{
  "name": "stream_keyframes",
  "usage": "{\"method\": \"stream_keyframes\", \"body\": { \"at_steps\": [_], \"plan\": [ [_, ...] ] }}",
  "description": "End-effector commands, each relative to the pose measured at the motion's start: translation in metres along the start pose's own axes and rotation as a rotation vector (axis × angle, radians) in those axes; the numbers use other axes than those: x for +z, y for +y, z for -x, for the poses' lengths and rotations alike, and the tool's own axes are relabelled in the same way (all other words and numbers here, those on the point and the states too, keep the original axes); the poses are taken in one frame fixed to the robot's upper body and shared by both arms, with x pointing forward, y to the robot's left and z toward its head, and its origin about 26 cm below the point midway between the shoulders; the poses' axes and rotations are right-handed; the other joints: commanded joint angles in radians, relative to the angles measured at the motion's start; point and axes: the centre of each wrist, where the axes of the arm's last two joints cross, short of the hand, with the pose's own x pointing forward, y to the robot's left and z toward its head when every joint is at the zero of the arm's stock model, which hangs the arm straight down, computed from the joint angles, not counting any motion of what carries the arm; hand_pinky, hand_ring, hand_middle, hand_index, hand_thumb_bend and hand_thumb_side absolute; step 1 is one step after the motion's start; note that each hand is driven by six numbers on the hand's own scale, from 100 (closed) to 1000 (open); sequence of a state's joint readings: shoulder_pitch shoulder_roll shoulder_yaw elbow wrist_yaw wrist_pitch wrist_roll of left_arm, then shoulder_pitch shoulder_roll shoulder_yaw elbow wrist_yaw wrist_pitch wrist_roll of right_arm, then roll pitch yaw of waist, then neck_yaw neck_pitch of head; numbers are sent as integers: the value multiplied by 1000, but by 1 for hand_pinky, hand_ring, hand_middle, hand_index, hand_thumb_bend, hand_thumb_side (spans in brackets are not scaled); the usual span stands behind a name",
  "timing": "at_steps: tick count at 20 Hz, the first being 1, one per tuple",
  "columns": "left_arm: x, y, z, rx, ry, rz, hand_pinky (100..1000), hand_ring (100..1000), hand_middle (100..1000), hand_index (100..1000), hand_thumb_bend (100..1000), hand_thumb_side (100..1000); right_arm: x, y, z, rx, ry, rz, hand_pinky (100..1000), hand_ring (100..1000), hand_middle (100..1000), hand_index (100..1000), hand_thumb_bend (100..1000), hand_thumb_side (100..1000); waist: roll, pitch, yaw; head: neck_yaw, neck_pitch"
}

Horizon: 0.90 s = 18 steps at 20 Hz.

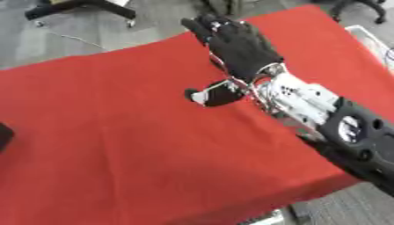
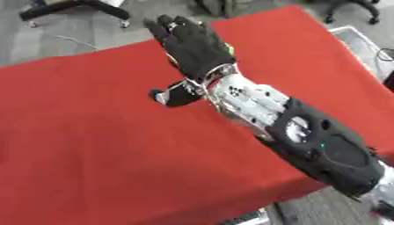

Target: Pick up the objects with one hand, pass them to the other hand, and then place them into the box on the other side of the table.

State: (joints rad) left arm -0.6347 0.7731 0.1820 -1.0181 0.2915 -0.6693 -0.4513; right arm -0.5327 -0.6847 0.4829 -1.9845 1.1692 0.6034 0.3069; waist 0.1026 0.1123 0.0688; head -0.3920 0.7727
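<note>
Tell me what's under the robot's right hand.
The red tablecloth and the grey floor show around the right hand. A sliver of yellow-green peeks out at the hand's right edge; the palm covers whatever lies beneath it.

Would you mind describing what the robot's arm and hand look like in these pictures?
The right hand is black, like a glove, with a black thumb. Behind it, the wrist is silver-white metal with small holes and thin wires. The forearm is a black shell with round openings and a small green light.
</note>
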Motion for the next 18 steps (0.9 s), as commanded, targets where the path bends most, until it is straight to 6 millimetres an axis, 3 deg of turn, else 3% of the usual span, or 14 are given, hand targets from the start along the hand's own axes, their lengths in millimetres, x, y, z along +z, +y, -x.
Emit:
{"method": "stream_keyframes", "body": {
  "at_steps": [1, 7, 11, 15, 18],
  "plan": [
    [-18, 15, -31, 111, -229, 174, 774, 672, 694, 899, 699, 664, -1, -11, 22, -57, 188, 32, 100, 751, 812, 924, 491, 545, -2, -8, 14, -67, -3],
    [-27, 0, -51, 311, -308, 229, 774, 669, 687, 893, 670, 654, -11, -16, 65, -124, 447, 61, 100, 712, 773, 875, 431, 593, -4, 8, 62, -145, -3],
    [-45, -17, -67, 369, -376, 254, 776, 670, 688, 893, 664, 654, -30, 12, 103, -132, 605, 56, 100, 709, 769, 871, 424, 603, -8, 27, 115, -212, -3],
    [-50, -21, -73, 386, -390, 267, 777, 672, 689, 894, 656, 652, -33, 31, 112, -176, 650, 73, 100, 702, 760, 862, 411, 621, -10, 32, 129, -230, -3],
    [-58, -30, -83, 415, -449, 265, 777, 671, 689, 895, 654, 650, -32, 40, 135, -178, 736, 76, 100, 697, 752, 855, 401, 635, -17, 62, 179, -294, -26]
  ]
}}
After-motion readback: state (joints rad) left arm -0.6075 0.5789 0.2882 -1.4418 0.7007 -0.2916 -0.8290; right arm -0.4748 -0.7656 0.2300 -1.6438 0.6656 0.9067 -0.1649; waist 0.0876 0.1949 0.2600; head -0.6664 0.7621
